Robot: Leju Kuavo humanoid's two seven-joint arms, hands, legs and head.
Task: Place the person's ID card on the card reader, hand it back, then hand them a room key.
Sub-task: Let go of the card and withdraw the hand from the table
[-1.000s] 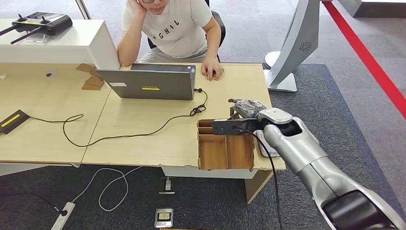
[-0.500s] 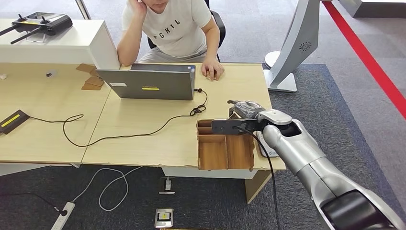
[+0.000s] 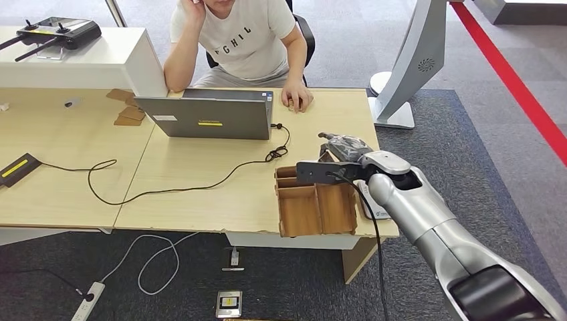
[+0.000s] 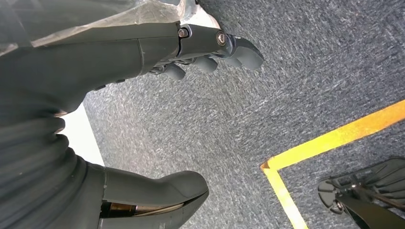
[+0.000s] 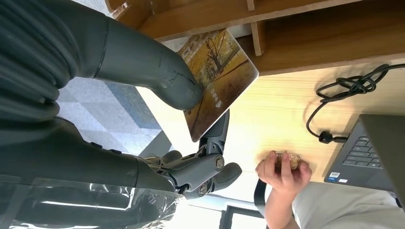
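A pale wooden desk stands on grey carpet. On it sit a grey laptop with a black cable looping across the top, and a wooden tray with compartments at the near right corner. A white reader lies just beside the tray, partly hidden by the right arm. A person in a white T-shirt sits behind the laptop, one hand resting on the desk. A red stripe crosses the carpet on the right, and a white stand rises past the desk's far right end.

The right hand hovers above the far end of the tray. In the right wrist view it pinches a card printed with autumn trees between its thumb and a finger; the card stands tilted at the tray's far slot, its lower edge still in the tray. The other fingers curl loosely below it.

The left hand hangs over the carpet near a yellow line, fingers apart and holding nothing.
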